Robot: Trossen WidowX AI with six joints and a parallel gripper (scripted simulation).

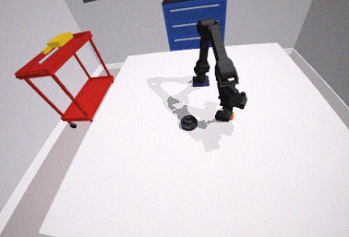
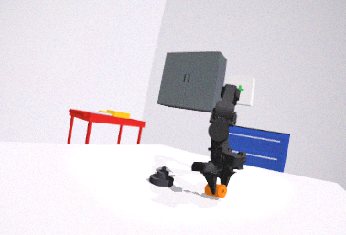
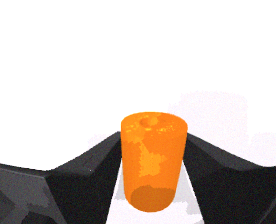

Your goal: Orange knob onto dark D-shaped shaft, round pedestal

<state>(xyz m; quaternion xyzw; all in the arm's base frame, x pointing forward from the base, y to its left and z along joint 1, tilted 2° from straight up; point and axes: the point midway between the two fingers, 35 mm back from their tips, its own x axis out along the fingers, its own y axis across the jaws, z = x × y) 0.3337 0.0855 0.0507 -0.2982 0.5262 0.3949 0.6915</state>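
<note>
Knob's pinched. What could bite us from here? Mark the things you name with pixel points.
The orange knob point(image 1: 232, 116) point(image 2: 217, 190) point(image 3: 153, 155) lies on its side between the fingers point(image 1: 223, 114) point(image 2: 213, 183), so it may roll or slip when turned upright.
Its hole shows at one end, but I can't make out the flat, so it could jam on the shaft point(image 2: 163, 170).
The round pedestal point(image 1: 188, 123) point(image 2: 161, 181) stands off to one side; carried too low, the knob might clip it.

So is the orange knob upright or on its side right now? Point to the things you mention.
On its side: the exterior view shows the knob point(image 2: 211, 190) point(image 3: 151, 160) point(image 1: 233, 116) lying lengthwise at the table, its holed end facing sideways, between the gripper's fingers point(image 2: 210, 182).
</note>
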